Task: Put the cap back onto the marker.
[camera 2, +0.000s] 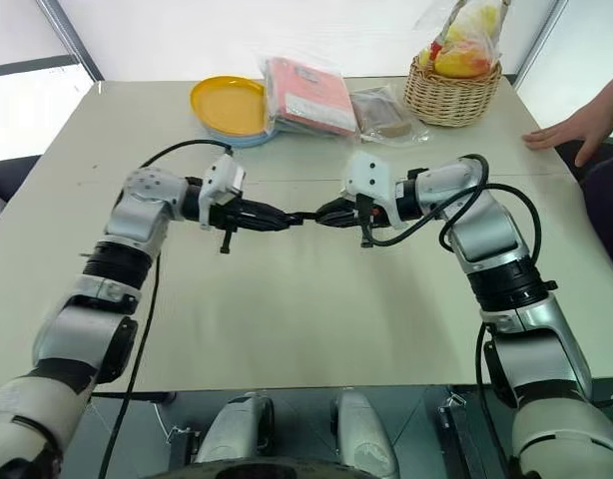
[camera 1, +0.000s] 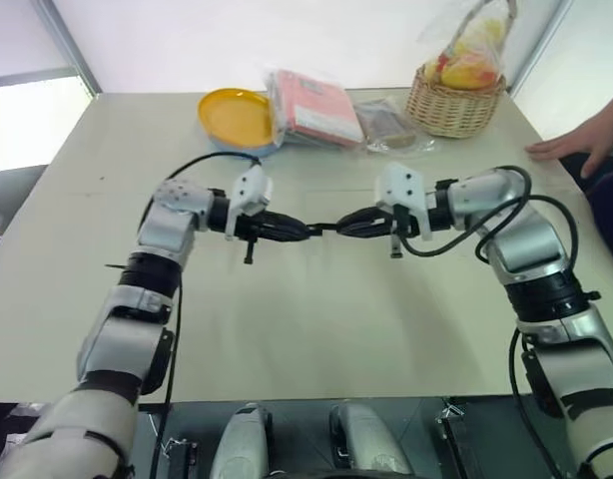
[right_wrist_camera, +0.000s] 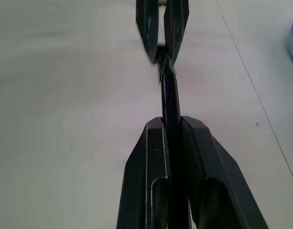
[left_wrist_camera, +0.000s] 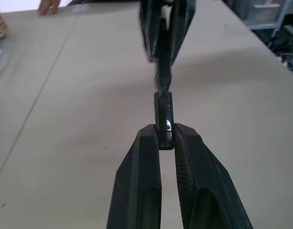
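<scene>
Both grippers hang above the middle of the table (camera 1: 306, 339), pointing at each other tip to tip. The left gripper (left_wrist_camera: 165, 138) has its two black ribbed fingers (left_wrist_camera: 139, 191) pinched narrow on the cap (left_wrist_camera: 163, 114), a short glossy black cylinder that juts out past the fingertips toward the other arm. The right gripper (right_wrist_camera: 171, 125) is likewise clamped tight on the marker (right_wrist_camera: 169, 98), a thin dark stick that runs out between its fingers toward the cap. In the head views cap and marker form one dark line bridging the two grippers, and in the wrist views the marker's end meets the mouth of the cap; whether it is seated inside cannot be told. At the far edge of the smooth beige table stands a woven wicker basket (camera 1: 454, 108) holding yellow and orange items wrapped in clear plastic. Near it lie a small clear packet with something brown inside (camera 1: 388, 125), a pink plastic-wrapped package (camera 1: 312, 108), and a round yellow plate (camera 1: 235, 116) stacked on a pale blue one. A person's hand (camera 1: 576, 140) rests flat on the table's far right edge
</scene>
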